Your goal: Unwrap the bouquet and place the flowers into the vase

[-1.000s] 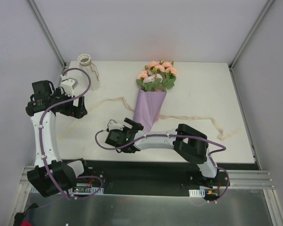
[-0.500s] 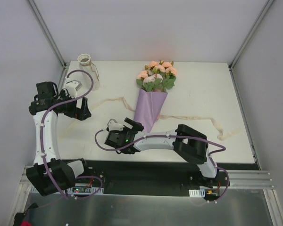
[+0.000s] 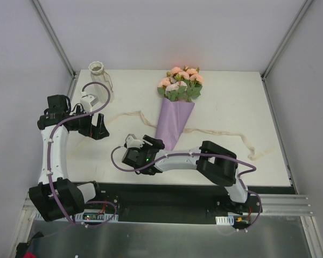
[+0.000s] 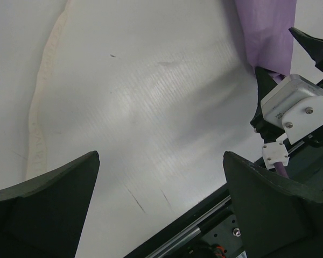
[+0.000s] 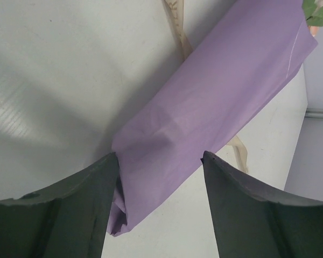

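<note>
The bouquet lies in the middle of the table, its lilac paper cone (image 3: 174, 122) pointing toward me and its flowers (image 3: 180, 83), peach-pink roses with green leaves, at the far end. Cream ribbon (image 3: 130, 114) trails loose on the table to either side of it. My right gripper (image 3: 152, 143) is open and straddles the cone's narrow tip (image 5: 167, 150). Its left finger (image 5: 70, 215) touches the paper; the right finger stands apart from it. My left gripper (image 3: 99, 128) hangs wide open over bare table left of the cone, holding nothing. The vase (image 3: 98, 70) stands upright in the far left corner.
A long end of ribbon (image 3: 234, 135) snakes toward the table's right edge. Another strip of ribbon (image 4: 43, 91) lies under my left wrist. The black front rail (image 4: 204, 226) runs along the near table edge. Grey walls close in the back and sides.
My left arm has swung right, toward the bouquet's tip. The bouquet has shifted slightly to the right. The right gripper has stayed at the cone's tip.
</note>
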### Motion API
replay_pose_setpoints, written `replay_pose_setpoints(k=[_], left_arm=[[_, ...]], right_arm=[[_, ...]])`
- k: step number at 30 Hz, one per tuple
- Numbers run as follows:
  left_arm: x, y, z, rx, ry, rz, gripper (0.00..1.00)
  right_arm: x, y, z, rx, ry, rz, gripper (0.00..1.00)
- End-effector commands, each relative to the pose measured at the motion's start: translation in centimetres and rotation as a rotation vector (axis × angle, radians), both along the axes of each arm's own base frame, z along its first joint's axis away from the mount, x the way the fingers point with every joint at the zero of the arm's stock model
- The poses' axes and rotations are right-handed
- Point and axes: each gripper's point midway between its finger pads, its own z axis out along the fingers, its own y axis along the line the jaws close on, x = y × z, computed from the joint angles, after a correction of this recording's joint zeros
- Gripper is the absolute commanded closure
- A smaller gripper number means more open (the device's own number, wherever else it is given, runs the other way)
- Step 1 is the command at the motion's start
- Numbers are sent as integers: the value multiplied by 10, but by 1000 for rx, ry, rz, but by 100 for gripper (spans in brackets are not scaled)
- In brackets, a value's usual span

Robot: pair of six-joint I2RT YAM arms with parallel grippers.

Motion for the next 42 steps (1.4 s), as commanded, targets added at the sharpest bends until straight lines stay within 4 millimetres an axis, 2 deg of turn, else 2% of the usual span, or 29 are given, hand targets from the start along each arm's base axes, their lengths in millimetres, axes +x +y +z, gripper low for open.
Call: replay_pose_setpoints(k=[1, 4, 5, 6, 8, 9, 11, 12, 13, 14, 15, 20, 21, 22, 23, 24, 26, 27, 28, 30, 36, 42], left_arm=[[-1, -6, 4, -18, -21, -34, 1], [2, -6, 10, -18, -36, -28, 1], [3, -6, 11, -20, -38, -27, 1], [4, -6, 12, -20, -40, -26, 1], [6, -5, 15, -21, -49, -22, 1], [6, -6, 16, -25, -52, -21, 1], [8, -6, 19, -30, -58, -18, 1], [8, -6, 19, -33, -56, -17, 1], [10, -6, 21, -34, -61, -15, 1], [10, -7, 21, -36, -59, -16, 1], [10, -6, 22, -36, -61, -13, 1], [10, -5, 21, -24, -65, -13, 1], [10, -5, 21, -23, -66, -12, 1], [10, -5, 21, -21, -66, -13, 1], [10, -5, 21, -23, -66, -14, 1], [10, -5, 20, -26, -66, -15, 1], [12, -7, 20, -40, -60, -18, 1], [12, -7, 20, -45, -55, -16, 1], [12, -7, 20, -46, -54, -16, 1], [12, -7, 19, -49, -52, -16, 1], [13, -5, 13, -43, -34, -17, 1], [14, -6, 10, -48, -26, -25, 1]], right_arm=[[-3, 2, 2, 8, -42, 0, 35], [-7, 0, 8, 28, -74, -9, 48], [-7, -1, 11, 35, -91, -13, 57], [-9, 2, 24, 84, -117, -14, 63], [-9, -7, 40, 100, -183, -26, 76], [-10, -4, 60, 184, -213, -31, 78], [-10, -14, 76, 215, -257, -52, 83], [-11, -17, 94, 276, -282, -65, 85], [-11, -22, 104, 297, -309, -84, 88], [-13, -28, 105, 307, -320, -91, 93], [-17, -31, 118, 356, -332, -98, 95], [-38, -52, 141, 487, -380, -138, 97], [-43, -61, 139, 521, -365, -151, 96], [-45, -62, 134, 535, -338, -154, 90], [-44, -63, 127, 521, -312, -148, 63], [-39, -64, 114, 477, -285, -148, 53], [-36, -51, 90, 420, -170, -110, 33], [-27, -50, 77, 352, -133, -129, 31], [-27, -44, 66, 322, -73, -106, 30], [-20, -38, 52, 284, -37, -107, 29], [-9, -19, 30, 196, 8, -51, 30], [-14, -13, 10, 161, 51, -31, 29]])
